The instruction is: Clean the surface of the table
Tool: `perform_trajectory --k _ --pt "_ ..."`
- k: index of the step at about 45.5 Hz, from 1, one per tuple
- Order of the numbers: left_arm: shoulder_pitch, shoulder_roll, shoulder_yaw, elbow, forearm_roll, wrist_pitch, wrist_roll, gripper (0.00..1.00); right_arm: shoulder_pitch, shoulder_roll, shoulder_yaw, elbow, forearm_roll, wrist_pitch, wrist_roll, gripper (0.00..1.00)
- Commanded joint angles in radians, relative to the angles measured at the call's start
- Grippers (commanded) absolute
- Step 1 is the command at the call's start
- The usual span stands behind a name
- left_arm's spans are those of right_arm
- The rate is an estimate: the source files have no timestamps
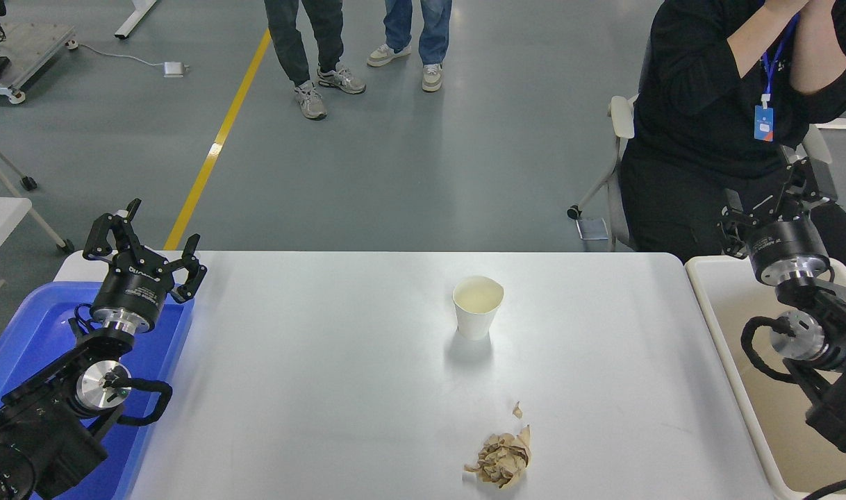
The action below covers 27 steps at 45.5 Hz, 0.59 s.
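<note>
So the cleanup is looking like it's barely getting going, judging by what's lying around. The table surface [326, 389] is filling most of the lower middle of the frame, and two bits of trash are sitting on it: a white paper cup [477, 306] standing upright a bit right of center, and a crumpled brown paper wad [501, 459] down near the bottom edge, with a tiny torn scrap [517, 410] just above it. Nothing is being held. The left gripper [144, 251] is hanging over the blue tub [27, 326] at the left edge, fingers spread apart and empty. The right gripper [767, 212] is hovering over the beige tub [725, 333] at the right edge, and I honestly can't tell how it's set against the dark clothes of the person [728, 104] sitting behind it. Both tubs are looking empty where they show, so I'd say everything's left to do.
</note>
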<state>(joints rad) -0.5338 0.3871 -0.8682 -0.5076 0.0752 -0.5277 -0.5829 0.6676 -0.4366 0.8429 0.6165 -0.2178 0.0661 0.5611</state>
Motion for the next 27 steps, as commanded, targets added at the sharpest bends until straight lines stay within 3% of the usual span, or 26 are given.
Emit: perform_trajectory --k 1,27 --pt "0.0 0.0 0.0 0.0 0.0 0.0 0.0 1.0 0.004 0.002 -0.001 0.0 0.0 0.001 0.0 0.98" --pt "0.0 0.001 0.0 0.0 0.0 0.0 0.0 1.0 0.006 0.009 0.025 0.017 0.011 0.0 0.002 0.98"
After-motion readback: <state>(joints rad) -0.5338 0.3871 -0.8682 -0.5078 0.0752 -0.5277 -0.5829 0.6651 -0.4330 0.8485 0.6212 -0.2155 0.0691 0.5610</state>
